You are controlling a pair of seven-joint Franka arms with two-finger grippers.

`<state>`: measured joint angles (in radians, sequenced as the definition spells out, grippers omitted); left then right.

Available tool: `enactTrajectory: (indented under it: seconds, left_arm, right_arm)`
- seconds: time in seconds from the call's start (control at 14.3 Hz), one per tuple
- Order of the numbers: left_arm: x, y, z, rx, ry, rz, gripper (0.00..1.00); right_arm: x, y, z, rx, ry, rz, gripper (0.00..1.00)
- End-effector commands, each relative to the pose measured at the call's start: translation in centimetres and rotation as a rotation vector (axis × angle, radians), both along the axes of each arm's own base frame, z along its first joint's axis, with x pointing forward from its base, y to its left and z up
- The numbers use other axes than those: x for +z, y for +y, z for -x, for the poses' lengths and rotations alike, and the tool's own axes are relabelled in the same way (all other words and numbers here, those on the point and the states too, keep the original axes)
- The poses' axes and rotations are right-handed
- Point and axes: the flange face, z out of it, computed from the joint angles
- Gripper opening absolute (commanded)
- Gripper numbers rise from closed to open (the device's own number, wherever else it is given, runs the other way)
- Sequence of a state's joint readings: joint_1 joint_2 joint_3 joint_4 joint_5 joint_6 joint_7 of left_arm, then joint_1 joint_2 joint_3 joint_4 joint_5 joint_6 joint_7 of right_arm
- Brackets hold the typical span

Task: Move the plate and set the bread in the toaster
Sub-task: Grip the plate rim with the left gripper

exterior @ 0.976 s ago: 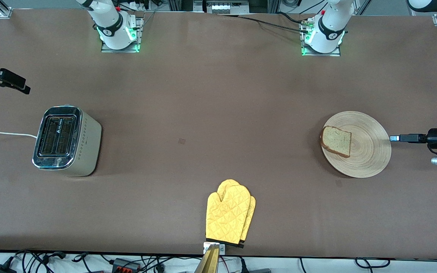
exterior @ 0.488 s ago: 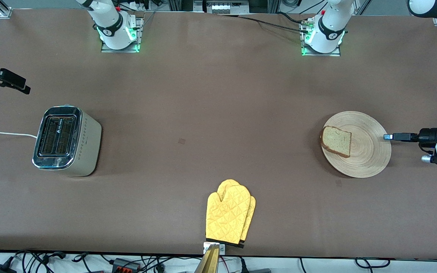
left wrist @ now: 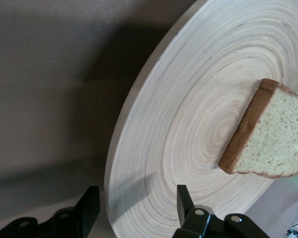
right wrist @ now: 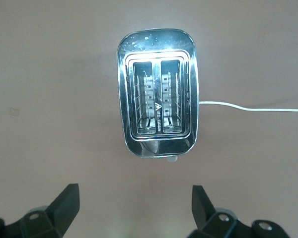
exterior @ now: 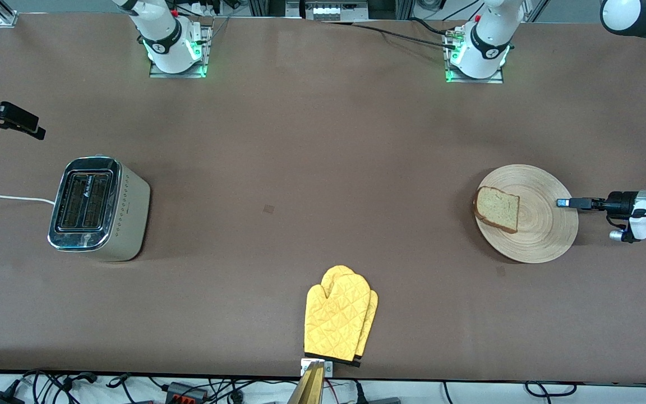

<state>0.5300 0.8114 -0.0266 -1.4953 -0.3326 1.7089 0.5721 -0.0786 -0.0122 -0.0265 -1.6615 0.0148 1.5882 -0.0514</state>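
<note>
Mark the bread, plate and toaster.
bread (exterior: 497,209), front view, middle of its top face.
plate (exterior: 547,235), front view, bare wood beside the slice.
toaster (right wrist: 157,106), right wrist view, chrome strip between the slots.

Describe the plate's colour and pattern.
The plate is pale light wood with concentric ring grain, clearest in the left wrist view.

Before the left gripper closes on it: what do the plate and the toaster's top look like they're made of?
Plate: seemingly light wood or bamboo, matte, with concentric ring grain and a thin rim, which the open left gripper straddles. Toaster top: apparently polished chrome-like metal, mirror-bright with glare; its sides look cream and matte.
</note>
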Motion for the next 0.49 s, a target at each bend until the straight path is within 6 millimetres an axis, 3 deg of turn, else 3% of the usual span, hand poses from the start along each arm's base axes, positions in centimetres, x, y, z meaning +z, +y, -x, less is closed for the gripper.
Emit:
enactTrajectory:
  seconds: [0.0, 0.21, 0.42]
  left_arm:
    - [0.0, -0.2, -0.1, 0.048, 0.01, 0.013, 0.54]
    - [0.5, -0.8, -0.4, 0.051, 0.025, 0.022, 0.24]
    - [0.7, -1.9, -0.7, 0.09, 0.033, 0.085, 0.12]
  right_arm:
    - [0.3, 0.0, 0.0, 0.004, 0.001, 0.004, 1.0]
    - [0.1, -0.1, 0.0, 0.002, 0.005, 0.003, 1.0]
    - [0.1, -0.1, 0.0, 0.002, 0.005, 0.003, 1.0]
